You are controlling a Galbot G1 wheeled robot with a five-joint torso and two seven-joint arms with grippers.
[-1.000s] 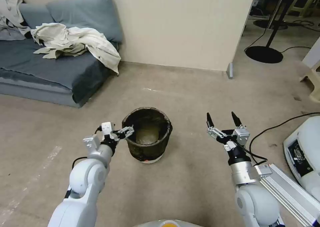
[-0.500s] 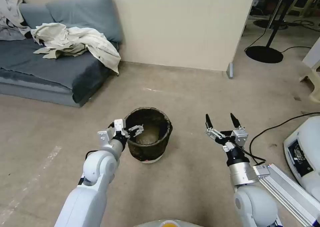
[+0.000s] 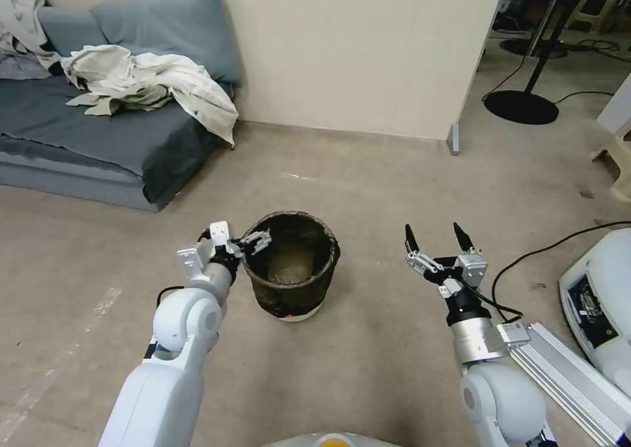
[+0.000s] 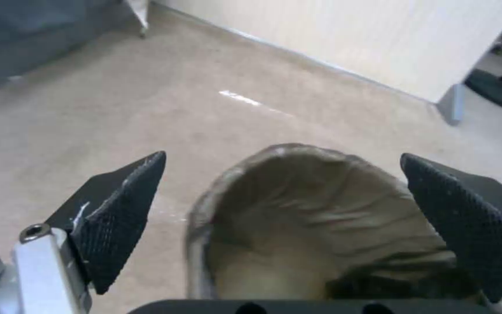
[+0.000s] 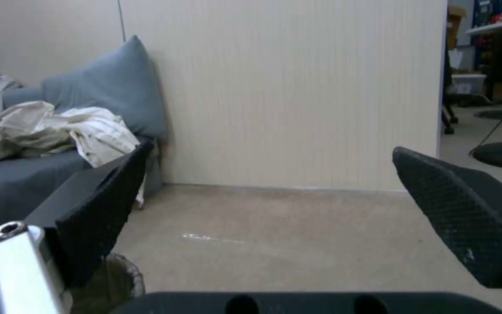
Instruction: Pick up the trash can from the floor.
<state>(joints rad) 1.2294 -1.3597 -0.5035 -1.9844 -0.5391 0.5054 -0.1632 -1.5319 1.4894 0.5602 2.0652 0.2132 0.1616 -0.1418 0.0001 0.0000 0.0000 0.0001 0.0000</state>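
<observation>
The trash can (image 3: 291,266), a small round bin lined with a dark crinkled bag and showing a white base, stands upright on the beige floor (image 3: 368,190). My left gripper (image 3: 259,241) is open, hovering at the can's left rim at rim height, holding nothing. From the left wrist, the can's mouth (image 4: 297,218) lies below and between the spread fingertips (image 4: 129,205) of the left gripper (image 4: 283,156). Well to the right of the can, my right gripper (image 3: 431,227) stands open, fingers pointing up and clear of it. Past the open right gripper (image 5: 271,148), the right wrist view catches an edge of the can (image 5: 120,279).
A grey sofa (image 3: 98,131) with cushions and a pale crumpled cloth (image 3: 151,82) stands at the back left. A beige partition wall (image 3: 355,46) is behind the can. A black cable (image 3: 545,250), a white device (image 3: 601,302) and a metal rail (image 3: 578,381) lie at the right. A stand's round base (image 3: 520,106) is far right.
My left gripper, which half a second ago reached over the can's rim, has drawn back to the left and a little higher. The can and the right arm stay put.
</observation>
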